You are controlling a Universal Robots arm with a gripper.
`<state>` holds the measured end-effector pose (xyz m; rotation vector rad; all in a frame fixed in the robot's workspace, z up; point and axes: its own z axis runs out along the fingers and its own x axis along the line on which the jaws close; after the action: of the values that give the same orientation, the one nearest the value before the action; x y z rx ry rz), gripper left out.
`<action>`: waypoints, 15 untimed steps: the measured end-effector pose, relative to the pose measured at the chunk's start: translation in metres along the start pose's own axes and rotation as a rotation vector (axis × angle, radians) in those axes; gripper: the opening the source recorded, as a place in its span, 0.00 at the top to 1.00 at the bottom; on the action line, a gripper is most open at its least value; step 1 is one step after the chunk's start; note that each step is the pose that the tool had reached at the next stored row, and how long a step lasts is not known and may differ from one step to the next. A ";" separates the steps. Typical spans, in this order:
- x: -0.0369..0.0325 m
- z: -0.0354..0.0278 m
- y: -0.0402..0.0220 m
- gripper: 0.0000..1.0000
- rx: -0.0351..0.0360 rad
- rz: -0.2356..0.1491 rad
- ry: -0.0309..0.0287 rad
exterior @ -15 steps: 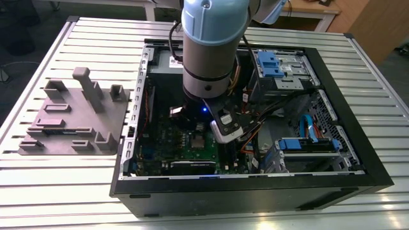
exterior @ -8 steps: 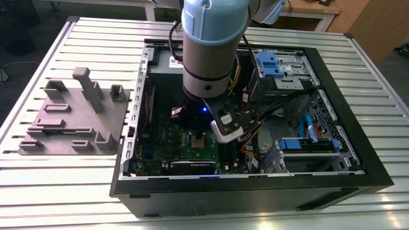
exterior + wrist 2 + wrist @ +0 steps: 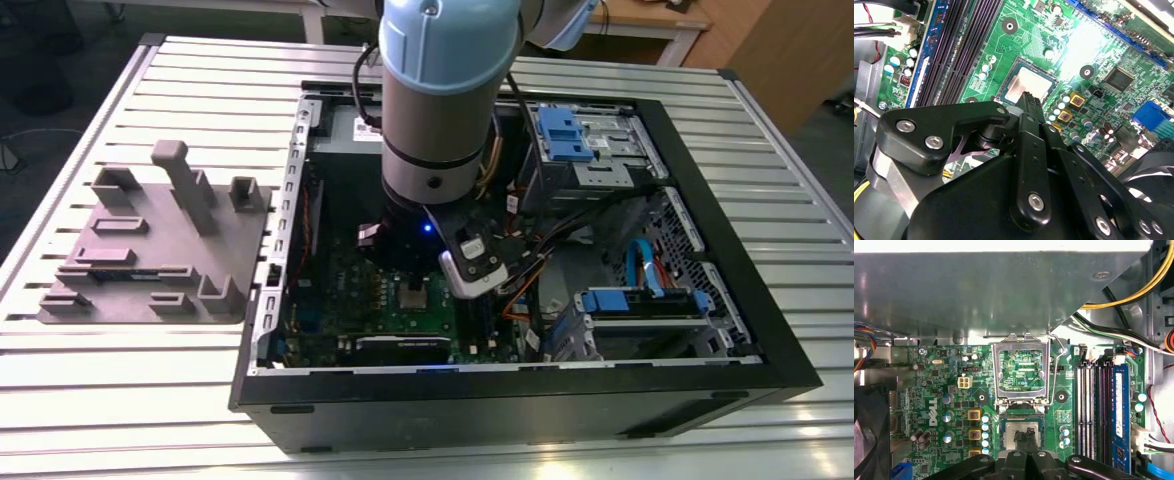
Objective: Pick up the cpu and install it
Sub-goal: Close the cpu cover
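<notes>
The cpu [image 3: 1015,430] lies flat in the dark socket on the green motherboard [image 3: 934,405], silvery top up; it also shows in the second wrist view [image 3: 1024,82] and as a small pale square in the exterior view [image 3: 415,297]. The socket's metal load frame [image 3: 995,375] stands swung up, off the chip. My gripper [image 3: 1026,436] hangs just over the near part of the cpu, its black fingertips [image 3: 1030,100] drawn together and not around the chip's edges. Whether they touch the top is unclear.
The arm reaches down into an open computer case [image 3: 534,390] on a slatted table. Memory slots [image 3: 1094,410] run beside the socket, a black fan [image 3: 869,430] sits on the other side, and cables [image 3: 1134,290] cross a corner. A grey fixture [image 3: 154,250] stands at the exterior view's left.
</notes>
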<state>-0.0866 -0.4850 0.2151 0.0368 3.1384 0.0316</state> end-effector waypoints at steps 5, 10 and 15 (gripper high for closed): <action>0.0000 -0.0012 0.0000 0.90 0.0000 0.000 0.0000; 0.0000 -0.0023 0.0000 0.90 0.0001 0.000 0.0000; 0.0000 -0.0036 0.0001 0.90 0.0001 0.000 0.0000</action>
<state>-0.0866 -0.4850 0.2187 0.0368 3.1384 0.0315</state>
